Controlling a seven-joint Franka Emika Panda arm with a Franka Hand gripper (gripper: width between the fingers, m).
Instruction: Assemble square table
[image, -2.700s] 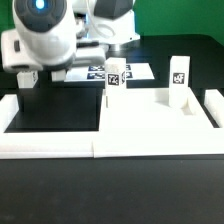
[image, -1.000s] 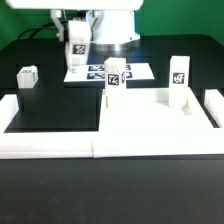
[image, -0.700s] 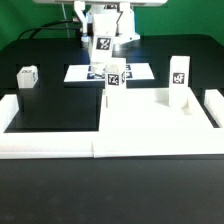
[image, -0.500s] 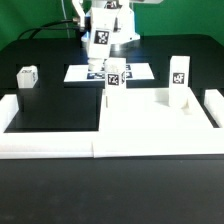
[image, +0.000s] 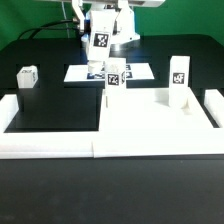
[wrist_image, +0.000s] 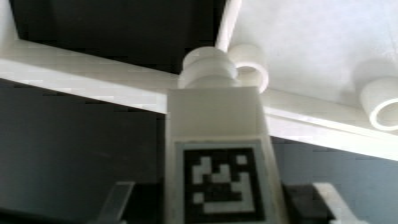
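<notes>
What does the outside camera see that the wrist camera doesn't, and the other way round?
Only the exterior view: the lone leg at the exterior view's left, and the marker board. Only the wrist view: the round tip of the held leg, seen close up. Both: that leg in the gripper, above the white plate.

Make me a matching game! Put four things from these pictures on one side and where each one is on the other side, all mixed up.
Things:
1. held leg
2. lying leg
3. upright leg at the exterior view's right
4. marker board

Places:
A. standing on the white tabletop
B. flat on the black table, behind the tabletop
C. up in the air, in the gripper
D. on the black table, at the exterior view's far left

Pairs: 1-C, 2-D, 3-A, 4-B
</notes>
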